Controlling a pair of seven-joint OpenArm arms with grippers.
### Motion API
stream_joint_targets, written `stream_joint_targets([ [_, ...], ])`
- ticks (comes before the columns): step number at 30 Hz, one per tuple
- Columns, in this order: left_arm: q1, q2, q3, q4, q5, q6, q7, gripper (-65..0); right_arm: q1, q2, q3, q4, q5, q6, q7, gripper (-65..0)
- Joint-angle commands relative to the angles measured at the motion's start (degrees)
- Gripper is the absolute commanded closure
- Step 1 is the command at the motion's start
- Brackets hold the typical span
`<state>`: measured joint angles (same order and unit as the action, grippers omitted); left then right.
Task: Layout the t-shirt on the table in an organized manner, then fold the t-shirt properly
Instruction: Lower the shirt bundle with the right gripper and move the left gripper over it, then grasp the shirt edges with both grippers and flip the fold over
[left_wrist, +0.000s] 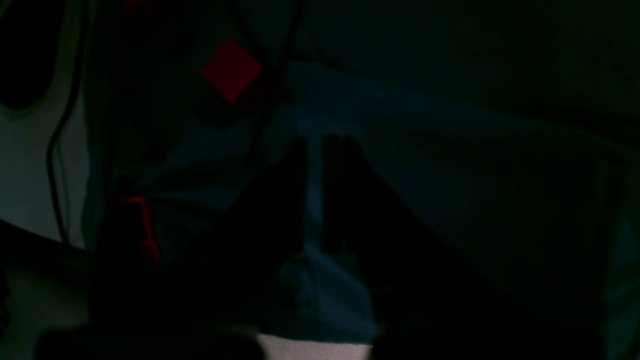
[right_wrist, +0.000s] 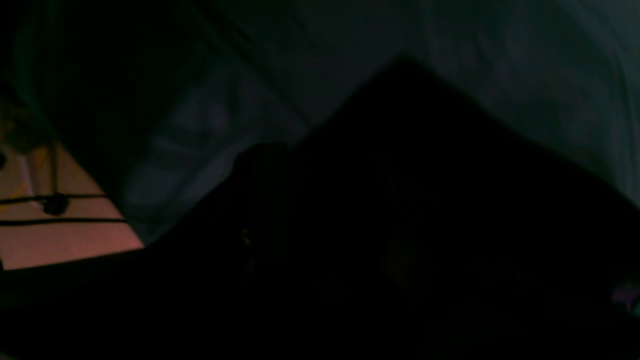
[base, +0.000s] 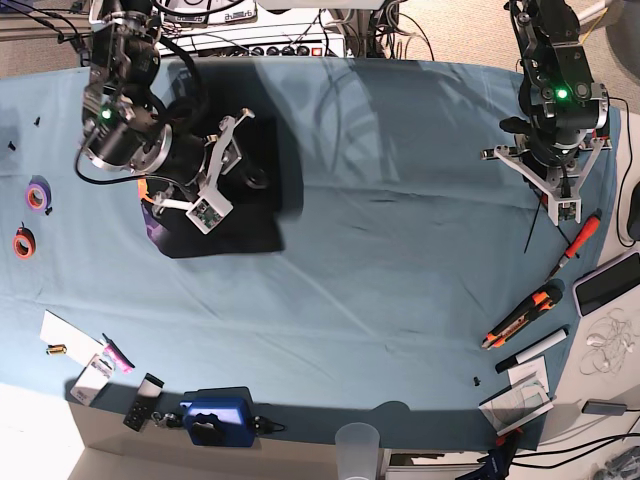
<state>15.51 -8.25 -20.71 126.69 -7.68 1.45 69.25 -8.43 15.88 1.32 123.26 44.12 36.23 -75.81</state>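
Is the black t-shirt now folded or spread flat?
Folded: the t-shirt forms a small compact block on the table, with no sleeves spread out.

Purple tape roll (base: 37, 195), orange tape roll (base: 23, 241), red screwdriver (base: 572, 249), orange utility knife (base: 520, 315), clear cup (base: 358, 446)

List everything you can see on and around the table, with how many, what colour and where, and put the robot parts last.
t-shirt: one, black, folded, left part of table under the right gripper
table: one, teal cloth surface
tape rolls: two, purple and orange, left edge
screwdriver: one, red handle, right edge
knife: one, orange and black, right side
marker: one, white and black, beside the knife
cup: one, clear, front edge
box: one, blue, front edge
phone: one, dark, off the right edge
right gripper: one, white fingers, open over the t-shirt
left gripper: one, white fingers, nearly shut, right edge, holding nothing
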Motion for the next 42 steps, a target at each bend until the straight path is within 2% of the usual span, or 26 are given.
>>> stream_joint_targets([
  [1, -0.3, -0.3, -0.1, 0.8, -0.1, 0.0, -1.3, -4.5, 0.7, 0.5, 0.2, 1.8, 2.0, 0.5, 1.7, -22.8],
  [5, -0.3, -0.3, -0.1, 0.8, -2.7, -0.2, -1.7, -4.5, 0.9, 0.5, 3.1, 3.9, 1.9, 1.7, 2.5, -22.8],
  [6, -0.3, -0.3, -0.1, 0.8, -5.6, -1.9, -1.9, -4.5, 0.8, 0.5, 5.0, 3.8, 1.9, 1.6, 2.5, -22.8],
  [11, -0.3, -0.3, 0.0, 0.8, -23.8, -15.1, -3.3, -4.5, 0.8, 0.5, 19.1, 1.6, 2.4, 1.1, 2.0, -21.5],
  [13, -0.3, -0.3, 0.0, 0.8, -29.3, -19.0, -3.3, -4.6, 0.8, 0.5, 24.1, -1.5, 5.0, 1.1, 0.0, -20.9],
  [15, -0.3, -0.3, 1.2, 0.8, -32.2, -22.3, -3.3, -5.7, 0.8, 0.5, 27.5, -6.1, 10.1, 1.2, -2.6, -20.9],
  [18, -0.3, -0.3, 6.1, 0.8, -33.1, -25.8, -4.5, -13.4, 0.8, 1.2, 29.2, -13.6, 15.5, 2.8, -4.2, -20.9],
  [21, -0.3, -0.3, 13.1, 0.8, -32.2, -25.8, -6.2, -20.3, 0.8, 1.4, 29.1, -19.4, 15.1, 3.8, -3.7, -20.9],
  [24, -0.4, 0.6, 20.5, 0.8, -28.3, -25.4, -6.6, -22.0, 0.8, 1.4, 29.0, -24.2, 13.4, 3.8, -0.8, -20.9],
  [27, -0.4, 2.6, 26.9, 0.7, -23.7, -22.2, -8.8, -22.0, 1.0, 1.4, 27.5, -28.1, 10.6, 3.8, 2.2, -20.9],
  [29, -0.4, 4.3, 30.0, 0.4, -18.9, -19.6, -10.9, -24.8, 1.0, 1.4, 25.3, -29.4, 9.7, 3.8, 2.8, -20.9],
  [32, -0.4, 7.7, 32.4, -0.8, -15.8, -14.0, -12.3, -34.8, 1.0, 1.4, 21.1, -29.9, 8.2, 3.8, 3.7, -20.9],
  [34, -0.3, 10.0, 32.6, -2.3, -15.5, -12.8, -12.3, -38.4, 1.0, 1.4, 18.4, -29.9, 7.3, 3.8, 4.3, -20.9],
  [35, -0.3, 10.8, 32.6, -3.2, -15.1, -12.3, -12.3, -38.5, 1.0, 1.4, 17.2, -29.9, 7.0, 3.8, 4.8, -20.9],
  [39, -0.4, 12.8, 32.6, -8.3, -15.5, -6.5, -12.3, -38.5, 1.0, 1.4, 14.7, -29.9, 3.9, 3.8, 7.8, -20.9],
  [42, -1.1, 13.7, 32.6, -12.6, -15.4, -4.1, -12.8, -38.5, 1.9, 1.4, 14.6, -29.9, 2.4, 3.8, 8.4, -20.9],
])
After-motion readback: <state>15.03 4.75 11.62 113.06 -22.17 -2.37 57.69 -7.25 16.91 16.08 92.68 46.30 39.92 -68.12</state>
